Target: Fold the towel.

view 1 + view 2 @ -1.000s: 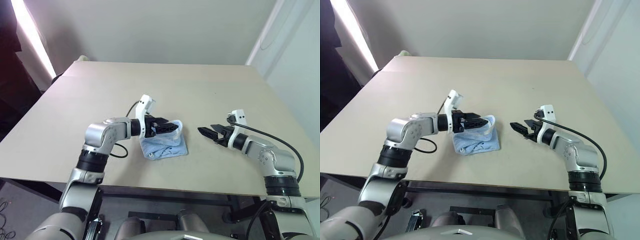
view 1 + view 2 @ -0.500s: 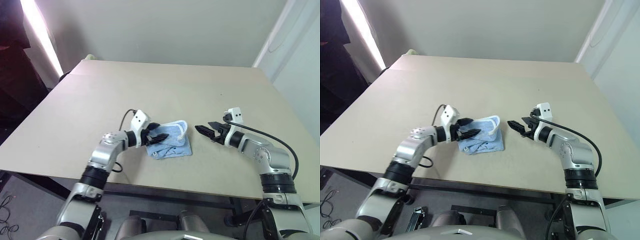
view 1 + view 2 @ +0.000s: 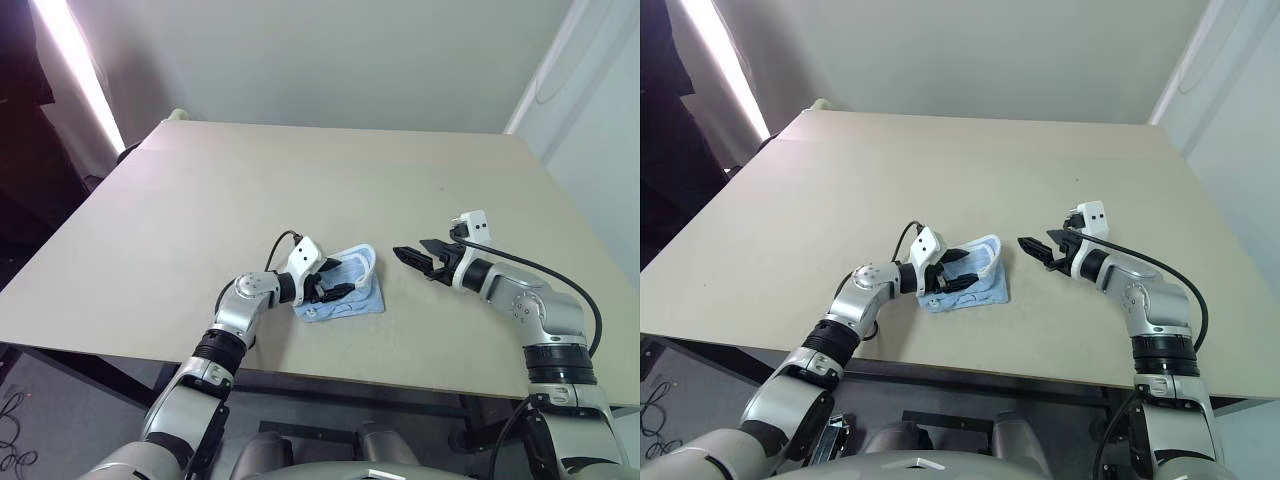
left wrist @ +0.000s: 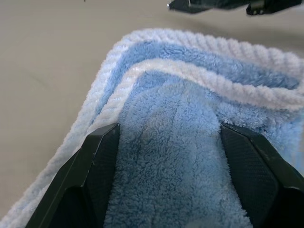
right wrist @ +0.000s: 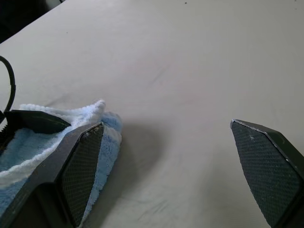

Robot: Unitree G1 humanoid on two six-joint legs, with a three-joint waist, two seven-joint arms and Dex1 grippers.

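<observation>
The light-blue towel (image 3: 352, 292) with white edging lies bunched in folded layers on the tan table (image 3: 300, 170), near its front edge. My left gripper (image 3: 332, 283) is low on the towel's left side, open. Its fingers (image 4: 102, 166) are spread wide over the top blue layer (image 4: 175, 156), and the white edging (image 4: 190, 71) curves just beyond them. My right gripper (image 3: 412, 257) hangs open just right of the towel, a little above the table and pointing at it. Between its fingertips is bare table, with the towel's corner (image 5: 110, 135) beside one finger (image 5: 80, 171).
The table spreads wide behind and to both sides of the towel. Its front edge (image 3: 400, 372) runs close below the arms. A black cable (image 3: 278, 243) loops off my left wrist. A dark gap and a bright window strip (image 3: 70, 70) lie past the table's left edge.
My left gripper has come down from above the towel until its fingers rest on the cloth. The right gripper has stayed put. The view has shifted.
</observation>
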